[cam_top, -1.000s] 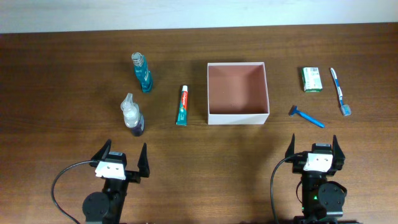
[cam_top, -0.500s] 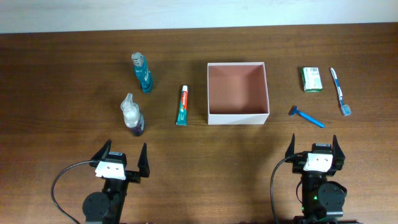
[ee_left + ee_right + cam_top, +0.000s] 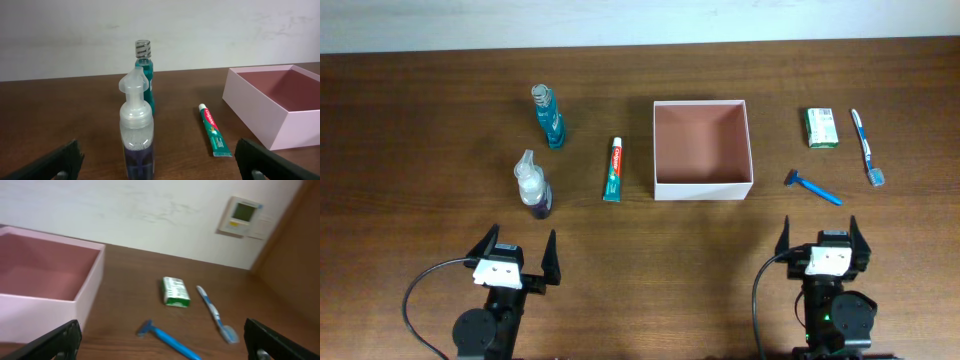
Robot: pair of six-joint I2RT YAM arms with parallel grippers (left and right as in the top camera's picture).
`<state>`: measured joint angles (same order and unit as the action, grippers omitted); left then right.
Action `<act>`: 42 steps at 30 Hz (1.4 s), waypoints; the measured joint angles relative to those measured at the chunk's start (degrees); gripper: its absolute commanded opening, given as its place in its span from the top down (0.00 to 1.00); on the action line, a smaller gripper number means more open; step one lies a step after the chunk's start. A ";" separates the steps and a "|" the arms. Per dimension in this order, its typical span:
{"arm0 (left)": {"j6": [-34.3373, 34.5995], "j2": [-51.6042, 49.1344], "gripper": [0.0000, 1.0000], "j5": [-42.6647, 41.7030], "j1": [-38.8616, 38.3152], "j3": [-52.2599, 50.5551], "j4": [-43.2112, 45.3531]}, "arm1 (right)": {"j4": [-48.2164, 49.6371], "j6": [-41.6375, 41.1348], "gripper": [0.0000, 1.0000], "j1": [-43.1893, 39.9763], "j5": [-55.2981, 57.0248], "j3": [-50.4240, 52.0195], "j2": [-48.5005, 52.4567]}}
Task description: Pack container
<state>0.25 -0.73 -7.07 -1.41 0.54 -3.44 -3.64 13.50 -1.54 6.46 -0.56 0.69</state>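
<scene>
The container (image 3: 702, 186) is a square, shallow white-walled box with a reddish-brown inside, mid-table; it also shows in the left wrist view (image 3: 260, 120) and the right wrist view (image 3: 85, 287). Left of it lie a toothpaste tube (image 3: 613, 170) (image 3: 212, 131), a teal bottle (image 3: 548, 118) (image 3: 145, 75) and a purple pump bottle (image 3: 533, 186) (image 3: 135, 130). Right of it lie a blue razor (image 3: 812, 186) (image 3: 167, 337), a green-and-white packet (image 3: 822, 128) (image 3: 175, 292) and a blue toothbrush (image 3: 866, 146) (image 3: 215, 312). My left gripper (image 3: 520, 258) and right gripper (image 3: 822, 242) are open and empty near the front edge.
The wooden table (image 3: 420, 150) ends at a pale wall at the back. A thermostat panel (image 3: 241, 215) hangs on the wall in the right wrist view. Black cables loop from both arm bases at the front edge.
The right gripper has shifted very slightly left. Nothing else has moved.
</scene>
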 measured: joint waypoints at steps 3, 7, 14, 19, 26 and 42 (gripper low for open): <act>0.00 0.00 0.01 0.00 0.00 0.00 0.00 | -0.26 0.00 0.01 0.00 -2.97 -0.02 0.00; 0.00 0.00 0.01 0.00 0.00 0.00 0.00 | -0.39 -0.02 0.01 0.00 -4.57 -0.02 0.00; -0.02 0.00 0.01 0.00 0.00 0.00 0.00 | -0.46 0.00 0.01 0.00 -5.11 0.00 0.00; 0.00 0.00 0.01 0.00 0.00 0.00 0.00 | -0.44 0.00 0.01 0.00 -4.72 0.00 0.00; 0.00 0.00 0.01 0.00 0.00 0.00 0.00 | 0.09 0.04 0.01 0.00 -0.20 0.00 0.00; -0.02 0.00 0.00 0.00 0.00 0.00 0.00 | 0.46 0.02 0.01 0.00 4.24 -0.02 0.00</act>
<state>0.23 -0.73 -7.07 -1.41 0.54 -3.44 -3.18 13.52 -1.54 10.70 -0.58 0.69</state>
